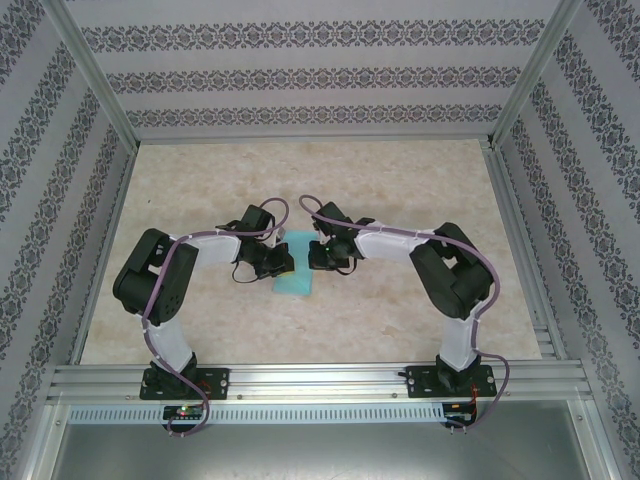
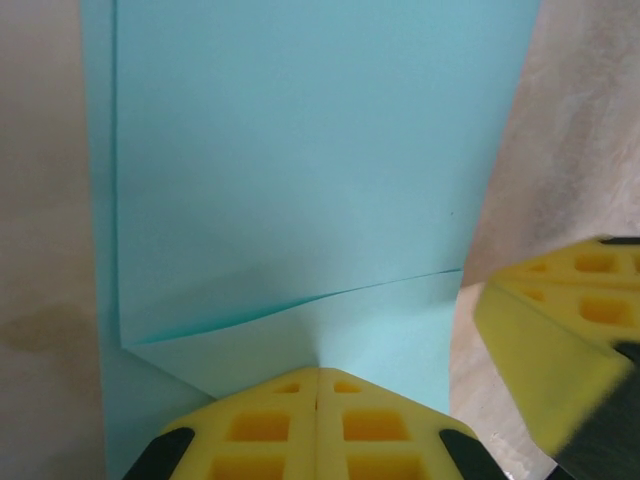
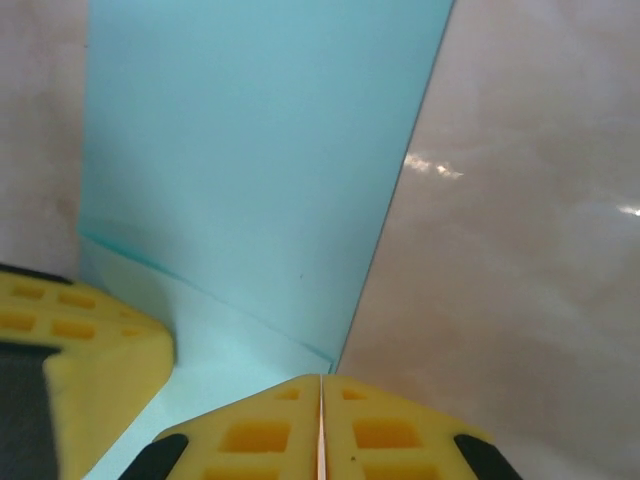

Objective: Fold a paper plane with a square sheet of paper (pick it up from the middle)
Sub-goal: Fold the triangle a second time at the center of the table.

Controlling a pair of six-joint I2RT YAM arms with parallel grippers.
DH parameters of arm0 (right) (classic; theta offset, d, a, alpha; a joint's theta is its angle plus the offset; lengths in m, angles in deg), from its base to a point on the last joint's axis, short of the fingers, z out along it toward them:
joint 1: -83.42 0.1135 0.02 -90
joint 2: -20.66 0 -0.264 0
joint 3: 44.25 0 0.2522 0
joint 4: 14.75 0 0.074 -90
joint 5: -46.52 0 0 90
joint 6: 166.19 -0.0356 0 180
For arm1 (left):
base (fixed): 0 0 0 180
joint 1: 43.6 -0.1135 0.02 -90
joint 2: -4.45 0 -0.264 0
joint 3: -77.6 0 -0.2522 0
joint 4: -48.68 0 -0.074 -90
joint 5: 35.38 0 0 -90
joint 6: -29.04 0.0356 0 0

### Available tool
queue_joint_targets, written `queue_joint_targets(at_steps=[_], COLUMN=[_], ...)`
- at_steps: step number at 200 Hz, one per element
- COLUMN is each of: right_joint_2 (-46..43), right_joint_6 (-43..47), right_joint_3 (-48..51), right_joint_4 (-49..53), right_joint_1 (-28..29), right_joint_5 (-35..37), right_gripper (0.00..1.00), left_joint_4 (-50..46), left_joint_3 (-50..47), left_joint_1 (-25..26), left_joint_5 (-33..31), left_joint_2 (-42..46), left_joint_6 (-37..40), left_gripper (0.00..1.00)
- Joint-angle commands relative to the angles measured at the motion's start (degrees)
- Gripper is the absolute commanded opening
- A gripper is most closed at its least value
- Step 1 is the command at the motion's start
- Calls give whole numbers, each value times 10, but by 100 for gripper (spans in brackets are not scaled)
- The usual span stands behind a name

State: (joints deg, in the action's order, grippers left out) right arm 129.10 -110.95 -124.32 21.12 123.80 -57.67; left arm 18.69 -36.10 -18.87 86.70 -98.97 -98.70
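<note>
**Sheet of paper** (image 1: 293,283): light blue, folded into overlapping layers. It lies flat on the surface (image 1: 400,180) at the centre of the top view, between the two pincers. In the left wrist view the edge of an upper layer crosses the lower half of the frame, above a lower flap.

**Left pincer** (image 1: 274,262) (image 2: 317,385): at the paper's left side. The yellow fingers are clenched, tips together and touching the paper. Whether a layer is nipped between them cannot be told.

**Right pincer** (image 1: 322,258) (image 3: 321,385): at the paper's right side. It is clenched to a hairline slit, tips at the paper's edge.

**Surface**: beige, marbled.
</note>
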Motion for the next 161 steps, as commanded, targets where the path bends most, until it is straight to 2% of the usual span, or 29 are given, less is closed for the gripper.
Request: queue_joint_targets(at_steps=[1,36,74,161], right_joint_2=[-59,-86,-61,-5], right_joint_6=[2,-13,-28,-43], right_joint_3=[19,57,49,25], right_joint_4=[-14,-14,-24,-17], right_joint_1=[10,49,80,84], right_joint_5=[-27,-25,-29,-10], right_gripper=[12,11,10,9], left_joint_4=[-29,-34,-32,-30], left_joint_3=[-21,-21,-22,-26], left_joint_1=[2,3,3,3], left_joint_5=[-58,-62,-60,-59], left_joint_2=[-39,-45,-46,-43], left_joint_6=[-6,-11,-15,-19], left_gripper=[6,6,5,5])
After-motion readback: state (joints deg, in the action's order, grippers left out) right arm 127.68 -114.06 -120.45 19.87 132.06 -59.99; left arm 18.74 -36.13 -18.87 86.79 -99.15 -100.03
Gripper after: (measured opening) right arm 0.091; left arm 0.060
